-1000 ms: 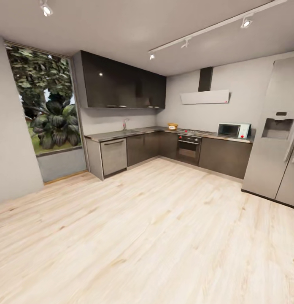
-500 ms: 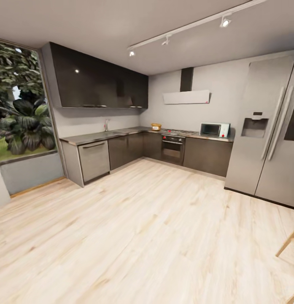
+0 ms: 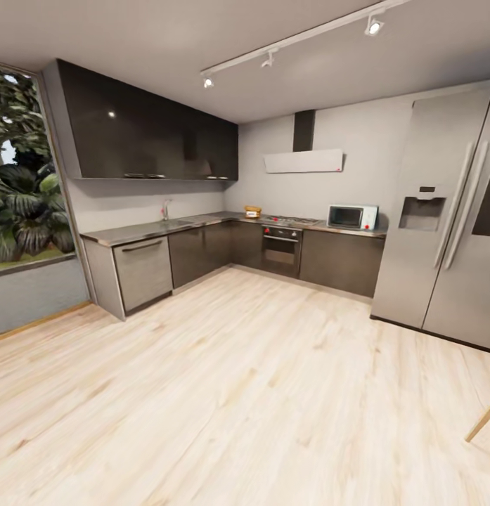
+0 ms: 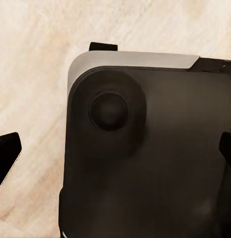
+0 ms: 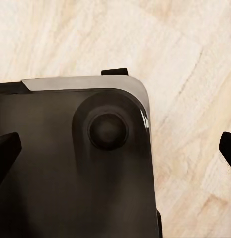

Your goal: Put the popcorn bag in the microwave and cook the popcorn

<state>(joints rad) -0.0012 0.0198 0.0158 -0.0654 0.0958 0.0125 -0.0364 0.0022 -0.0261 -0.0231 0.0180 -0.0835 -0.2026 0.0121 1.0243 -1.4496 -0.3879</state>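
glossy dark cabinets point(image 3: 202, 249), reflective steel countertop point(image 3: 153, 228), brushed silver fridge point(image 3: 441, 218), pale wood floor point(image 3: 245, 393).

Pale streaked wood floor point(image 3: 259, 393), dark glossy cabinets point(image 3: 202, 253), grey reflective tabletop point(image 3: 153, 228); mint-white microwave point(image 3: 352, 217) with dark door, tan popcorn bag point(image 3: 252, 211); silver fridge point(image 3: 441, 225), white hood point(image 3: 304, 161), grey walls point(image 3: 371, 154)

Across the room from you, the popcorn bag point(image 3: 252, 211) is a small tan sack with a pale label, upright on the grey countertop point(image 3: 153, 229) near the corner of the L. Well apart from it along the far run sits the microwave point(image 3: 353, 217): pale box, dark glass door closed, red dot on its right-hand panel.
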